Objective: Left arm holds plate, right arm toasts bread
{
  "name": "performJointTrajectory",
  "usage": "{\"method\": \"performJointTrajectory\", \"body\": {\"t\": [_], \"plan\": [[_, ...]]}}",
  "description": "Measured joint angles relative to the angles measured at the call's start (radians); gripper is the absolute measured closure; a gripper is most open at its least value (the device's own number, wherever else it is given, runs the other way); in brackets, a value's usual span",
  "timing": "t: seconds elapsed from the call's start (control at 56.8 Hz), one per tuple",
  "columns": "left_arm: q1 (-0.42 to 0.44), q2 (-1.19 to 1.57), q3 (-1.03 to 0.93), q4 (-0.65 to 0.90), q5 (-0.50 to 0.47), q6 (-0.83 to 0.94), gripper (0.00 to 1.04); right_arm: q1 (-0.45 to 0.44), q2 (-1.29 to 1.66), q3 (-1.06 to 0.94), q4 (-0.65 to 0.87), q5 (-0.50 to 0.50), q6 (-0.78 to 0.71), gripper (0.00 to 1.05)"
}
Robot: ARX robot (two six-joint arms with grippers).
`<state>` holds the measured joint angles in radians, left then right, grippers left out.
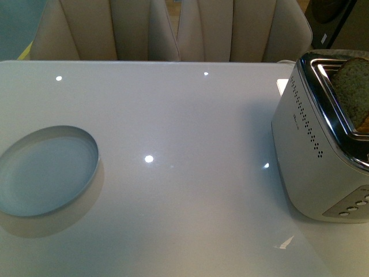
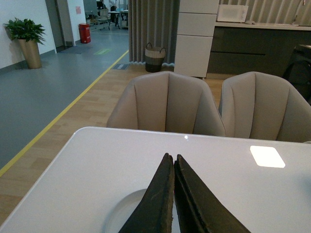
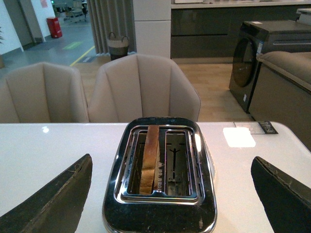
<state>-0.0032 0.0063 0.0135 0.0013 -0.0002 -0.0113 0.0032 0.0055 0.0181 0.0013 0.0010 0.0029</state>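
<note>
The pale blue-grey plate (image 1: 45,171) lies empty on the white table at the left; neither arm shows in the front view. In the left wrist view my left gripper (image 2: 171,158) is shut, its two black fingers pressed together above the plate's rim (image 2: 121,208), holding nothing. The bread (image 1: 353,89) stands upright in a slot of the silver toaster (image 1: 314,144) at the right edge. In the right wrist view the bread (image 3: 149,158) sits in the left slot of the toaster (image 3: 160,204), and my right gripper (image 3: 170,194) is open, its fingers spread wide on either side.
Two beige chairs (image 1: 167,29) stand behind the table's far edge. The toaster's second slot (image 3: 176,162) holds nothing. White table surface (image 1: 190,190) stretches between plate and toaster. Buttons (image 1: 354,208) line the toaster's front side.
</note>
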Motion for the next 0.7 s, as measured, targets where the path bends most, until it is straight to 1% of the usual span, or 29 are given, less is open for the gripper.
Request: {"method": "performJointTrajectory", "body": {"t": [0.141, 0.176, 0.299, 0.317, 0.352, 0.475, 0.493, 0.616, 0.669, 0.704], "plan": [[0.0, 0.0, 0.0, 0.0, 0.0, 0.0, 1.02, 0.0, 0.0, 0.0, 0.0, 0.0, 0.0, 0.09], [0.0, 0.0, 0.0, 0.0, 0.0, 0.0, 1.0, 0.0, 0.0, 0.0, 0.0, 0.0, 0.0, 0.09], [0.0, 0.0, 0.0, 0.0, 0.0, 0.0, 0.77, 0.0, 0.0, 0.0, 0.0, 0.0, 0.0, 0.09], [0.0, 0.0, 0.0, 0.0, 0.0, 0.0, 0.73, 0.0, 0.0, 0.0, 0.0, 0.0, 0.0, 0.09], [0.0, 0.0, 0.0, 0.0, 0.0, 0.0, 0.63, 0.0, 0.0, 0.0, 0.0, 0.0, 0.0, 0.09], [0.0, 0.0, 0.0, 0.0, 0.0, 0.0, 0.38, 0.0, 0.0, 0.0, 0.0, 0.0, 0.0, 0.09], [0.0, 0.0, 0.0, 0.0, 0.0, 0.0, 0.36, 0.0, 0.0, 0.0, 0.0, 0.0, 0.0, 0.09], [0.0, 0.0, 0.0, 0.0, 0.0, 0.0, 0.13, 0.0, 0.0, 0.0, 0.0, 0.0, 0.0, 0.09], [0.0, 0.0, 0.0, 0.0, 0.0, 0.0, 0.06, 0.0, 0.0, 0.0, 0.0, 0.0, 0.0, 0.09], [0.0, 0.0, 0.0, 0.0, 0.0, 0.002, 0.06, 0.0, 0.0, 0.0, 0.0, 0.0, 0.0, 0.09]]}}
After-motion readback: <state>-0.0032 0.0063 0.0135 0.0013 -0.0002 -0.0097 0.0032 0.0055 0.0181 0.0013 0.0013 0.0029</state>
